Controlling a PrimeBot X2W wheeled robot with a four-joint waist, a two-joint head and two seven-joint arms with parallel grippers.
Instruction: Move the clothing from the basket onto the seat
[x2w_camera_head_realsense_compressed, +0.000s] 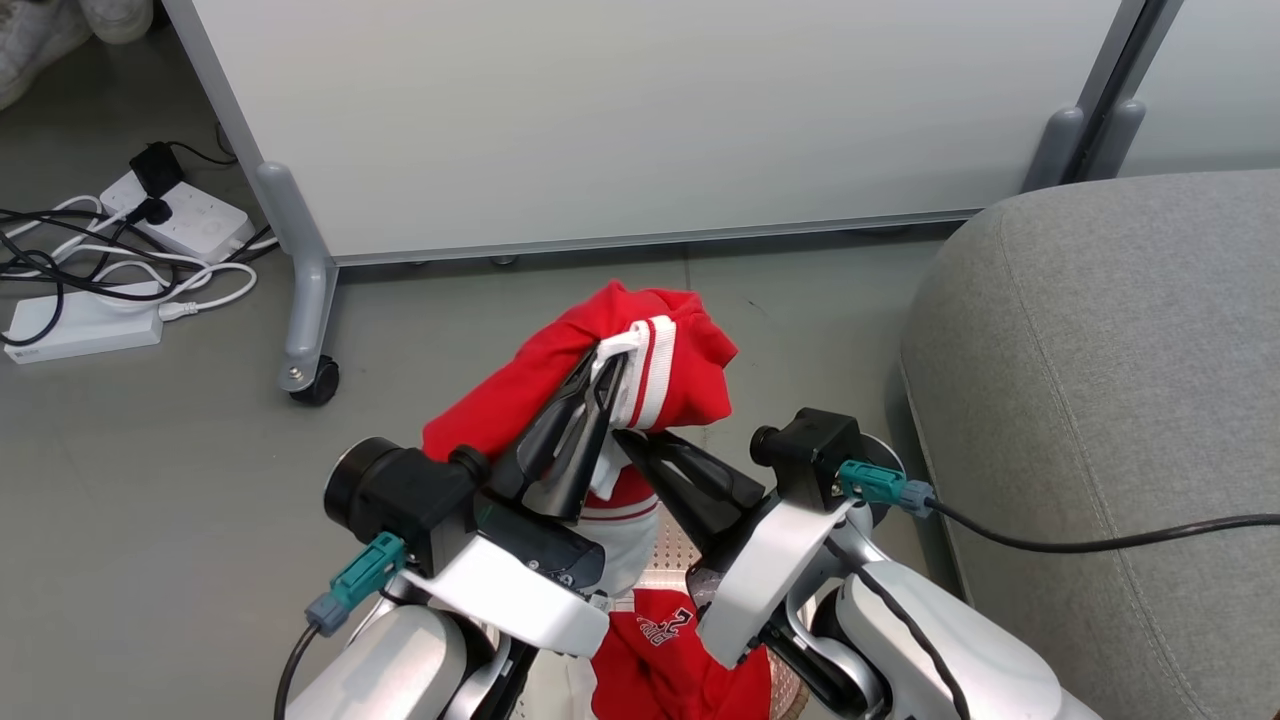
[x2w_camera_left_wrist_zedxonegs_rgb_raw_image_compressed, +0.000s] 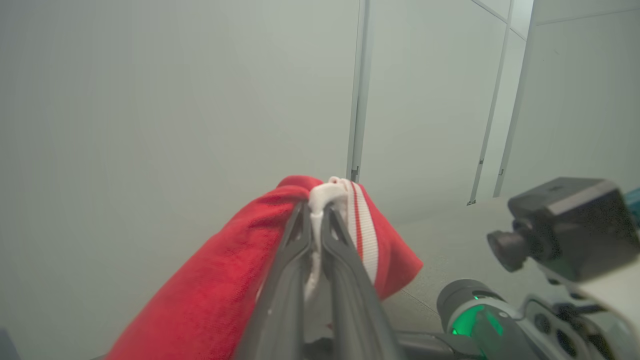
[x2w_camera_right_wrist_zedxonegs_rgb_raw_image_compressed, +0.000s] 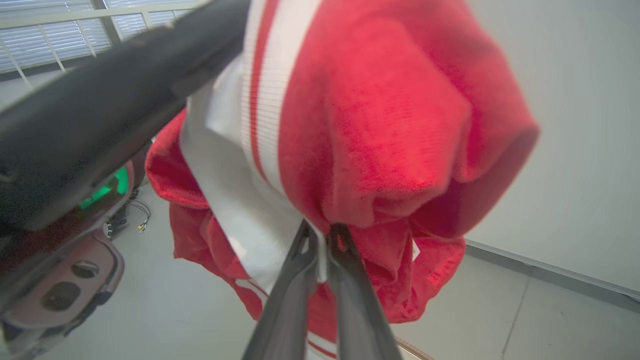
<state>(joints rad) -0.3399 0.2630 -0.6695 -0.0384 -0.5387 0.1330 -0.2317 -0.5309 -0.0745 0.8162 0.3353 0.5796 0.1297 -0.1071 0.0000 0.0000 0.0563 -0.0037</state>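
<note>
Floor (x2w_camera_head_realsense_compressed: 150, 480) in grey — white partition (x2w_camera_head_realsense_compressed: 650, 120) behind, power strips (x2w_camera_head_realsense_compressed: 85, 325) left, seat (x2w_camera_head_realsense_compressed: 1120, 400) right

One print is partly legible for you: dark-and-white lettering on the red clothing (x2w_camera_head_realsense_compressed: 660, 640), at 6 o'clock in the head view. It's upside down to the camera, tilted, and the cloth is creased across it. You can make out a digit "2" at the 1 o'clock end of the print. The letters beside it are curved in an arc. The first looks like a "B" and the rest can't be read. The white power strip (x2w_camera_head_realsense_compressed: 85, 325) at 9 o'clock has a small dark mark on its left end, too small for you to read.
</note>
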